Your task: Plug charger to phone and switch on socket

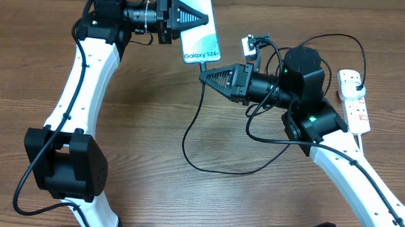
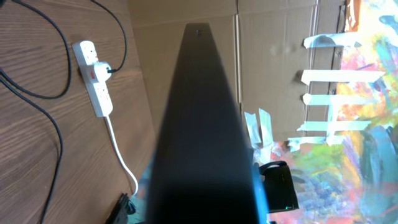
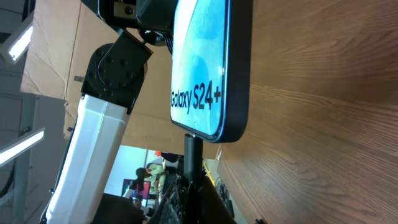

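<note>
My left gripper (image 1: 193, 17) is shut on the phone (image 1: 198, 26), holding it above the table's far side, screen up, showing "Galaxy S24+". In the left wrist view the phone's dark edge (image 2: 202, 124) fills the middle. My right gripper (image 1: 206, 75) is shut on the charger's connector tip (image 3: 193, 158), which meets the phone's bottom edge (image 3: 211, 134). The black charger cable (image 1: 191, 137) loops over the table to a white plug (image 1: 357, 89) in the white socket (image 1: 352, 100) at the right, also seen in the left wrist view (image 2: 94, 78).
The socket's thick white cord (image 2: 121, 155) runs off from the strip. Brown cardboard (image 2: 273, 56) stands behind the table. The wooden table (image 1: 145, 145) lies below both arms. A small white device (image 1: 250, 46) sits on the right arm.
</note>
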You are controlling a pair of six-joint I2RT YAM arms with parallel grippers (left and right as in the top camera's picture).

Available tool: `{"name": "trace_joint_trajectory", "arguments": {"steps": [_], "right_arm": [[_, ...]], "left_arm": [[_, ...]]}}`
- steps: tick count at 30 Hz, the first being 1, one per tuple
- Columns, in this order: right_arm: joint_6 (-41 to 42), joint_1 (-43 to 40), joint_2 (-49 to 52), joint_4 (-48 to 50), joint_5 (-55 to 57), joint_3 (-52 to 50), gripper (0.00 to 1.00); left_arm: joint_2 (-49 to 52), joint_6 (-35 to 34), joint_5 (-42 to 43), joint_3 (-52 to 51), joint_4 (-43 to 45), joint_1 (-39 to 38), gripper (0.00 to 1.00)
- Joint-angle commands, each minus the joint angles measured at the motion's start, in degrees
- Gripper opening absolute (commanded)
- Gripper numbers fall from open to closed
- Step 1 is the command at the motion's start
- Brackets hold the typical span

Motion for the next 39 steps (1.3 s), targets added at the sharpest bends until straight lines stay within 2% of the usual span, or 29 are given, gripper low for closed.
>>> {"name": "trace_joint_trajectory", "arguments": {"steps": [1, 18, 21, 27, 32, 39], "right_arm": [[0.2, -3.7, 1.2, 2.0, 10.6, 0.5, 0.04], [-0.2, -3.8, 1.3, 2.3, 10.0, 0.5, 0.04], [-1.1, -3.8, 1.2, 1.9, 9.0, 0.5, 0.08], [-1.1, -3.8, 1.2, 1.8, 7.1, 0.5, 0.11], [-1.4, -3.8, 1.2, 0.4, 6.7, 0.5, 0.17], [-5.7, -3.8, 1.2, -4.5, 6.8, 0.5, 0.37]], "left_arm": [[-1.3, 2.0, 10.6, 0.5, -0.9, -3.4, 0.04], [-1.3, 1.9, 10.7, 0.5, -2.4, -4.9, 0.04], [-1.3, 1.9, 10.6, 0.5, -2.2, -4.3, 0.04], [-1.3, 2.9, 10.6, 0.5, -2.1, -2.0, 0.04], [-1.3, 7.9, 10.6, 0.5, -2.2, 0.7, 0.04], [-1.3, 19.1, 9.4, 0.5, -5.6, 2.3, 0.04]]}}
